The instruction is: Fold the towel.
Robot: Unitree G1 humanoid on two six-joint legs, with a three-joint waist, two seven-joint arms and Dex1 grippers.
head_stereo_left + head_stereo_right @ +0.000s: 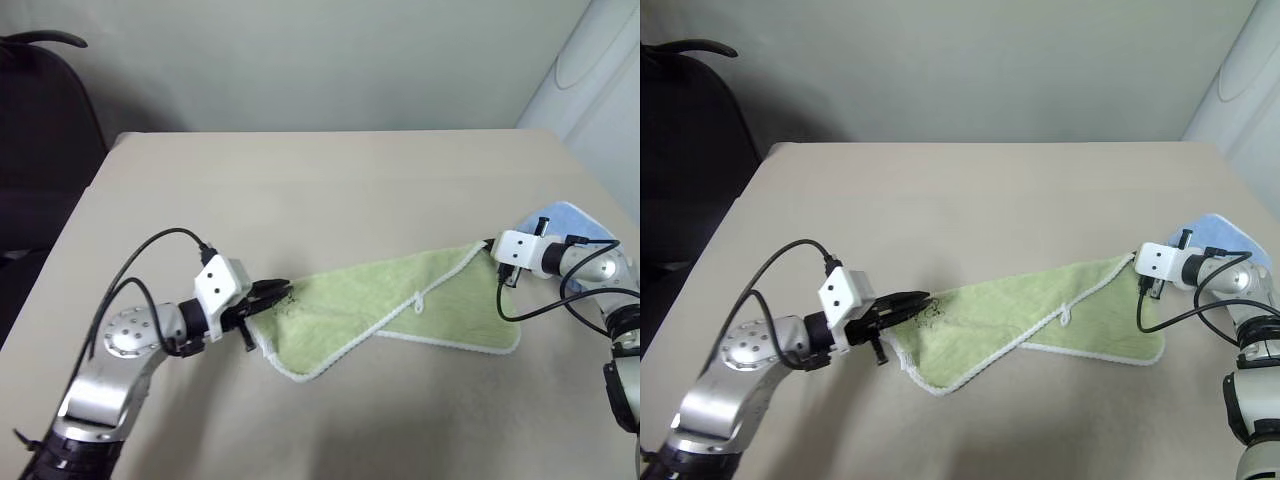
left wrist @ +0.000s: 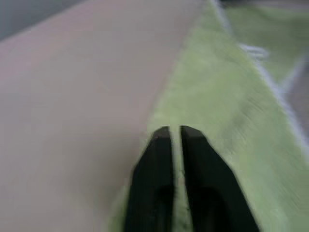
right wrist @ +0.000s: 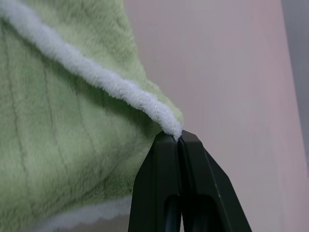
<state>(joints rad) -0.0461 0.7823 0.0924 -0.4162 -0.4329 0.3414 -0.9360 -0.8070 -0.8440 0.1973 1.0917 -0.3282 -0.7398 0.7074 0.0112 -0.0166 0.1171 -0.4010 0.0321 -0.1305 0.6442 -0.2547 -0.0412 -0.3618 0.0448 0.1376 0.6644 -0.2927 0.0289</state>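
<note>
The light green towel (image 1: 390, 300) with white edging lies stretched across the beige table (image 1: 320, 190), partly folded over itself, its small white loop tag (image 1: 420, 303) near the middle. My left gripper (image 1: 280, 293) reaches in level at the towel's left corner, beside a small dark embroidered mark (image 1: 930, 312). In the left wrist view its fingers (image 2: 161, 145) stand nearly together with a thin strip of the cloth between them. My right gripper (image 1: 490, 246) is shut on the towel's far right corner; the white edging (image 3: 145, 104) ends right at its fingertips (image 3: 164, 145).
A folded light blue towel (image 1: 570, 218) lies behind my right wrist at the table's right edge. A black chair (image 1: 40, 150) stands off the table's left side. A white curved object (image 1: 600, 70) rises at the back right. Bare tabletop stretches behind and in front of the towel.
</note>
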